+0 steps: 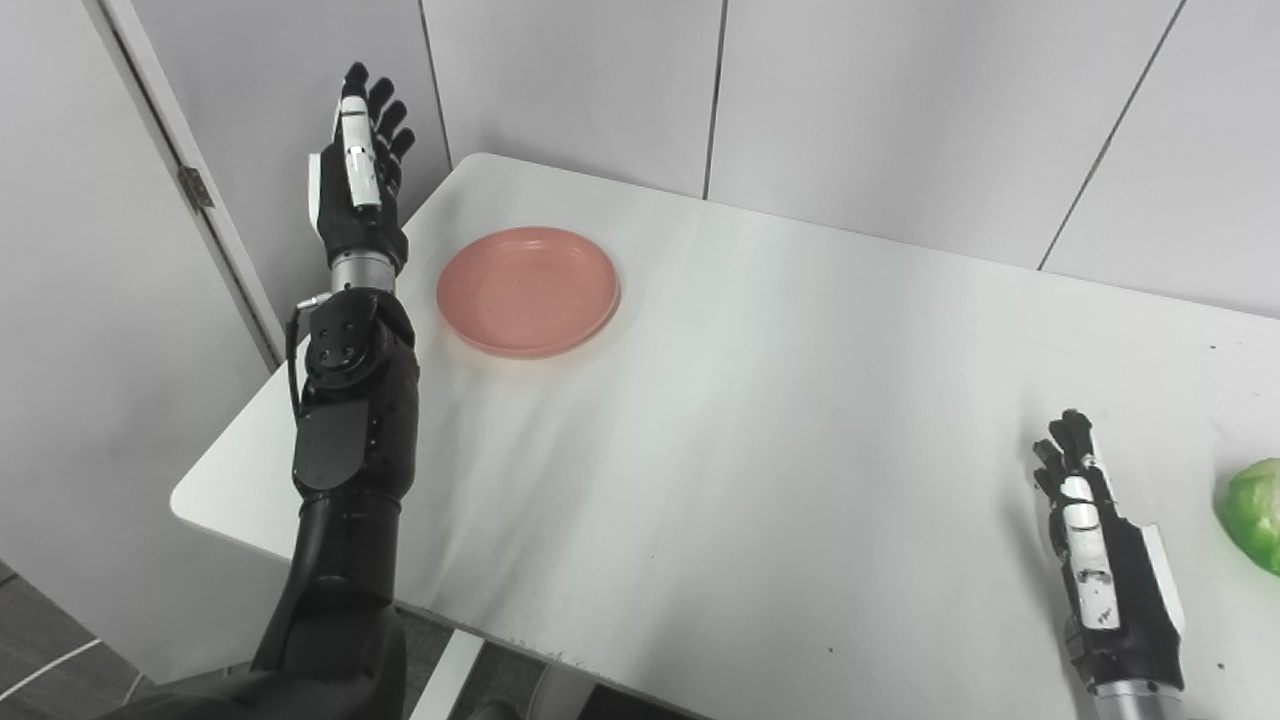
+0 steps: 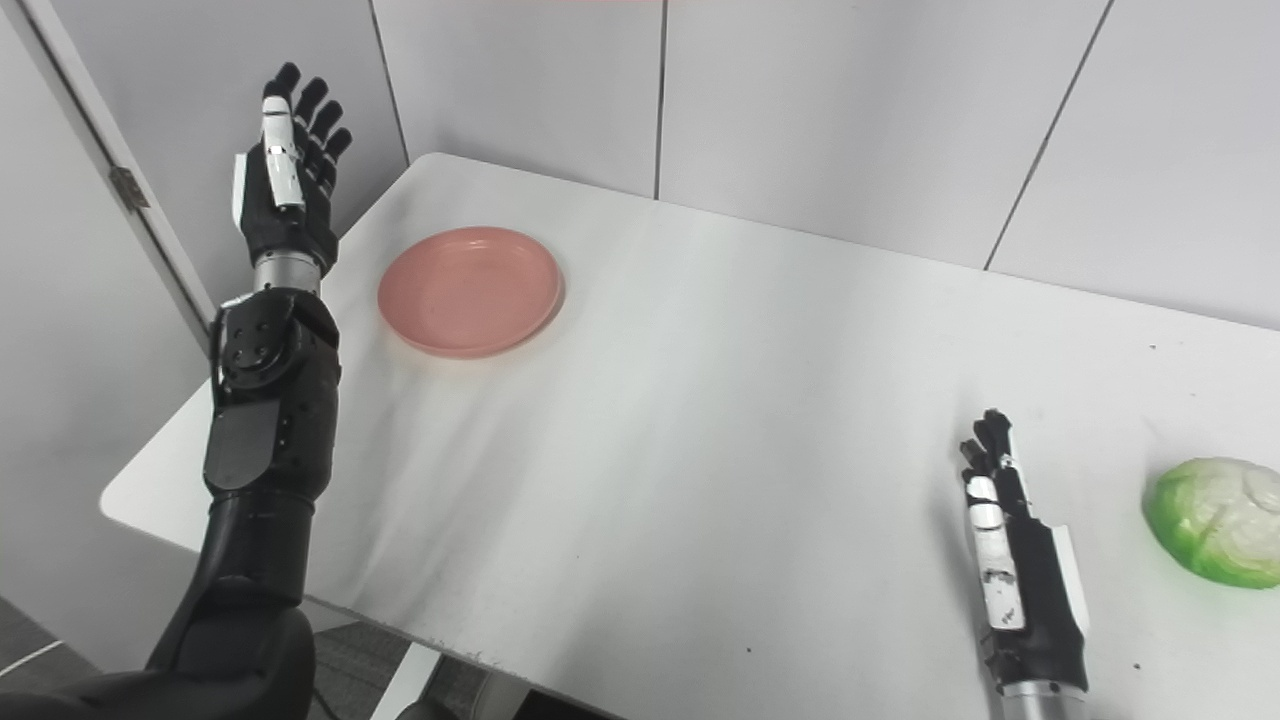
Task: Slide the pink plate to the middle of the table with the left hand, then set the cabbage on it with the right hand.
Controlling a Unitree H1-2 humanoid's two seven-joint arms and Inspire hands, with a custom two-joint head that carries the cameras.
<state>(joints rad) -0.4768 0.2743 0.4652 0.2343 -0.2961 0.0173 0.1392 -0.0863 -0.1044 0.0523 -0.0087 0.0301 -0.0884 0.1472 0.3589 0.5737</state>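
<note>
A pink plate [image 1: 527, 290] lies flat near the table's far left corner, with nothing on it. My left hand [image 1: 358, 170] is raised above the table's left edge, to the left of the plate and apart from it, open with fingers stretched upward. A green cabbage [image 2: 1220, 520] rests on the table at the right, cut off by the frame edge in the left eye view. Left of the cabbage, my right hand [image 2: 1015, 550] rests low over the table near the front edge, a gap between them, open and holding nothing.
The white table [image 1: 760, 420] has rounded corners and faint smudges; its left edge runs under my left forearm. Grey wall panels [image 1: 850, 90] stand close behind the table. A door with a hinge [image 1: 195, 187] is at the left.
</note>
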